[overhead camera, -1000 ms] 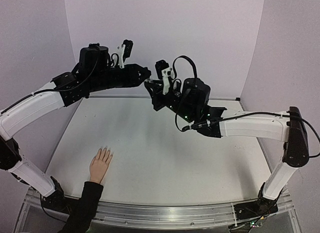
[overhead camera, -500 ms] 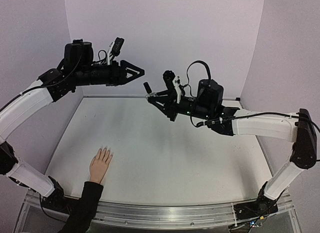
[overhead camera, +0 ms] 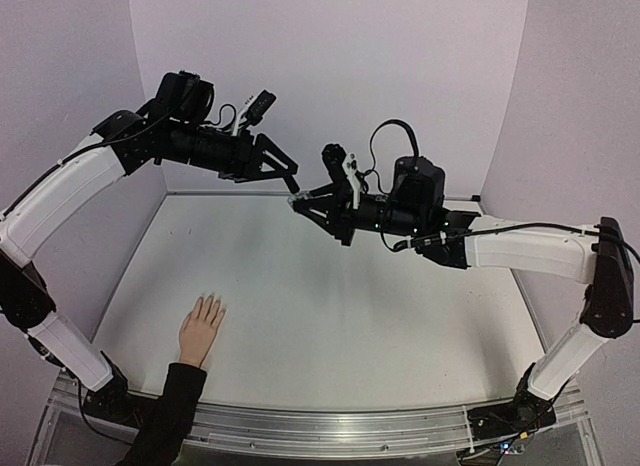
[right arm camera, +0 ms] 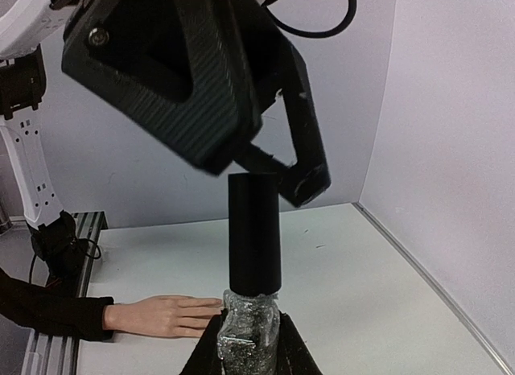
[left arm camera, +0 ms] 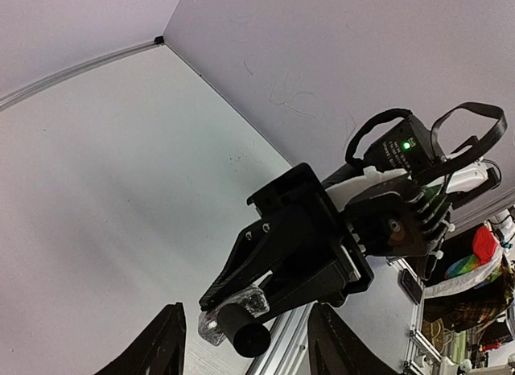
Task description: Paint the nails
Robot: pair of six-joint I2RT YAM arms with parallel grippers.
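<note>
A pale peach hand [overhead camera: 201, 327] with a black sleeve lies flat at the table's near left, fingers together; its nails [overhead camera: 210, 303] are too small to make out. It also shows in the right wrist view [right arm camera: 158, 316]. My right gripper [overhead camera: 300, 204] is shut on a small glitter bottle [right arm camera: 251, 333] with a tall black cap [right arm camera: 253, 230], held high over the table's middle. My left gripper [overhead camera: 292, 179] is open, its fingers [left arm camera: 165, 344] either side of the cap [left arm camera: 244, 333] without gripping it.
White tabletop [overhead camera: 330, 306] with lilac walls on three sides. An aluminium rail [overhead camera: 330, 426] runs along the near edge. Both arms meet high over the table's far middle.
My left gripper has swung down and right, back to the bottle cap, after pulling away up and left. My right gripper with the bottle has hardly moved. The hand has stayed still.
</note>
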